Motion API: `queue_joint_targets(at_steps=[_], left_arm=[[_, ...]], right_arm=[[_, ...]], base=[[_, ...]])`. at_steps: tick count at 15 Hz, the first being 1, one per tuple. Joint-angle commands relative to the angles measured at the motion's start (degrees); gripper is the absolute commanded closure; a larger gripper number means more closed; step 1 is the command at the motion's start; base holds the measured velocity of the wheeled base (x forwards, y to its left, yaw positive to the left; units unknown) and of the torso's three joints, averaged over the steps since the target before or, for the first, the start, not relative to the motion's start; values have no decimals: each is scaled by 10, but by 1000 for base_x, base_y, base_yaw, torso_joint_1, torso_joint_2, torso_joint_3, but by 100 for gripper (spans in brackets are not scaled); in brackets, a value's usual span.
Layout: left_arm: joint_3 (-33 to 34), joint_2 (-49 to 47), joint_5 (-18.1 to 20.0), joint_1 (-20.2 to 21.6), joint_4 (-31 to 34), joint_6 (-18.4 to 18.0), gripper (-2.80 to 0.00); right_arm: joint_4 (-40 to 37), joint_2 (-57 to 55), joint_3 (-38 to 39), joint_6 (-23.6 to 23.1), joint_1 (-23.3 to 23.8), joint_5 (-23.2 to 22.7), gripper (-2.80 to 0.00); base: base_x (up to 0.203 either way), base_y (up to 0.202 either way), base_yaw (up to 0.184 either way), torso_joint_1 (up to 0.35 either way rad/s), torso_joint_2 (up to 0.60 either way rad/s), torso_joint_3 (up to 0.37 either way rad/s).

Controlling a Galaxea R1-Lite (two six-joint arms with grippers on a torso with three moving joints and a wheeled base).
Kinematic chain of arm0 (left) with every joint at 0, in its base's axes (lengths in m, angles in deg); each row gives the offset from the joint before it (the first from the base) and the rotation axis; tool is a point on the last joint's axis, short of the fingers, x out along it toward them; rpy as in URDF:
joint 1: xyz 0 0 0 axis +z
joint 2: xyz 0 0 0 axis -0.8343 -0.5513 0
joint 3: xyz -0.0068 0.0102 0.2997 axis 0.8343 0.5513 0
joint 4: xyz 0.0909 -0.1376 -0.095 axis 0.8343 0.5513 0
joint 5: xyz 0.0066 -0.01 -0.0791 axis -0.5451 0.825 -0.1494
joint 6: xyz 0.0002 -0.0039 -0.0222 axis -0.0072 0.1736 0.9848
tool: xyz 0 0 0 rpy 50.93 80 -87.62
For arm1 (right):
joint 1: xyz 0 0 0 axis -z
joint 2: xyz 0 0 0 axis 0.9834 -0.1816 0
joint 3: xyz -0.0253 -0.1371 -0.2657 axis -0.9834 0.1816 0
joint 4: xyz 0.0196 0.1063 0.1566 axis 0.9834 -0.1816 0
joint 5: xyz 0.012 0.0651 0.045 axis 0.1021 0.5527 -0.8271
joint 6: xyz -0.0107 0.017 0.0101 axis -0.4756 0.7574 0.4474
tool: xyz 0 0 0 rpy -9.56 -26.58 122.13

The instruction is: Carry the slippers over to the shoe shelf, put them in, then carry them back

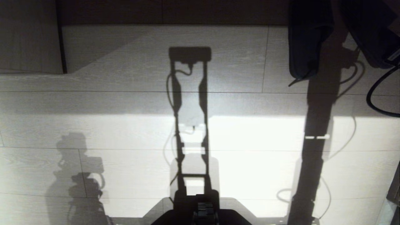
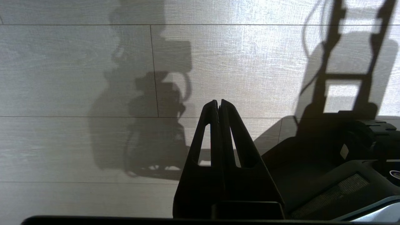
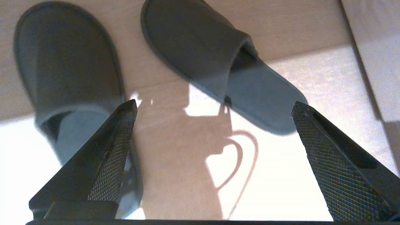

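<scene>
The slippers (image 3: 218, 62) lay side by side on the pale floor (image 3: 175, 162). The right gripper (image 3: 215, 106) hovered just above them, released and empty. The left gripper (image 2: 218, 104) was clenched, empty.

Matt cloth slippers (image 3: 203, 53) lie on matt wood-grain floor (image 1: 125, 131).

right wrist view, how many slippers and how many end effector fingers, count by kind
dark grey-blue backless fabric slippers: 2
black textured end effector fingers: 2, spread wide on the right end effector, holding nothing
total: 4
</scene>
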Motion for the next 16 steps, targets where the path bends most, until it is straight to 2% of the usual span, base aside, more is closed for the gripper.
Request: queue_joint_targets(at_steps=[1, 6, 16], left_arm=[[0, 0, 0, -1, 0, 0, 0], [0, 0, 0, -1, 0, 0, 0], [0, 0, 0, 0, 0, 0, 0]], right_arm=[[-3, 61, 33, -2, -1, 1, -280], [-22, 137, 113, -25, -5, -2, -280], [-89, 285, 255, -41, -15, -5, -280]], base=[[0, 0, 0, 0, 0, 0], [0, 0, 0, 0, 0, 0], [0, 0, 0, 0, 0, 0]])
